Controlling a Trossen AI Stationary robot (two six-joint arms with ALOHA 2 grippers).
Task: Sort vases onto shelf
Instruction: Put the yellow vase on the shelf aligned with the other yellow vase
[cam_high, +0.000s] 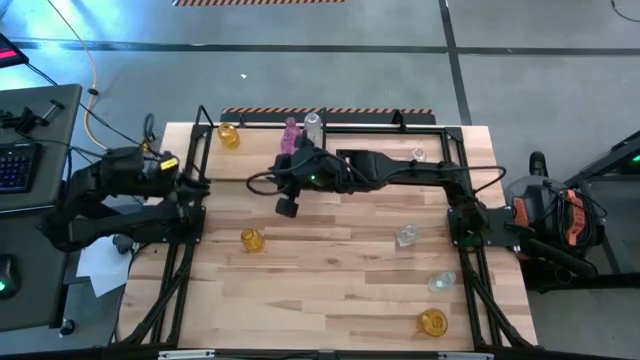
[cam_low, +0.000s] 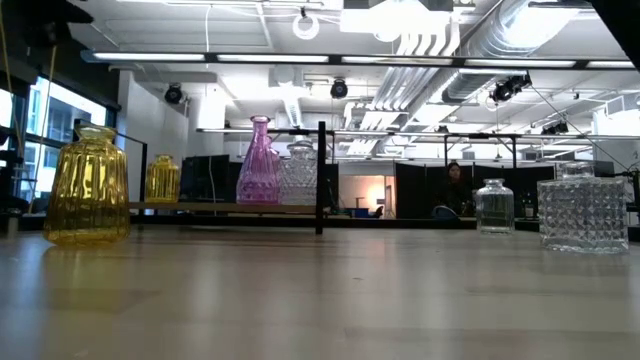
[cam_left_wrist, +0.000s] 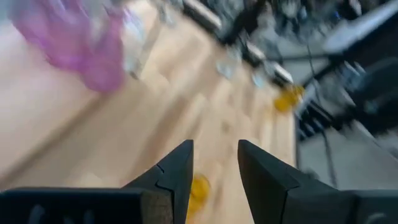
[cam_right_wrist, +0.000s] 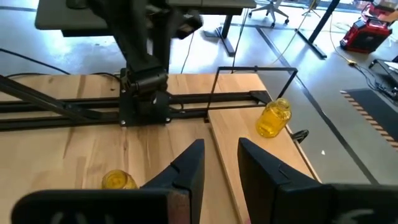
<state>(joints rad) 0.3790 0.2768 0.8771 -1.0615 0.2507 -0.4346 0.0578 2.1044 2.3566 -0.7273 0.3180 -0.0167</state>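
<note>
Ribbed pink vase (cam_low: 258, 160) stood upright on the shelf (cam_low: 230, 208), neck up. Both hands empty, fingers parted: left hand (cam_left_wrist: 214, 163), right hand (cam_right_wrist: 221, 158).

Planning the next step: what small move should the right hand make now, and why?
Probably swing toward the amber vase loose on the table: the right hand hovers nearby, open and empty, and that vase isn't on the shelf yet.
</note>
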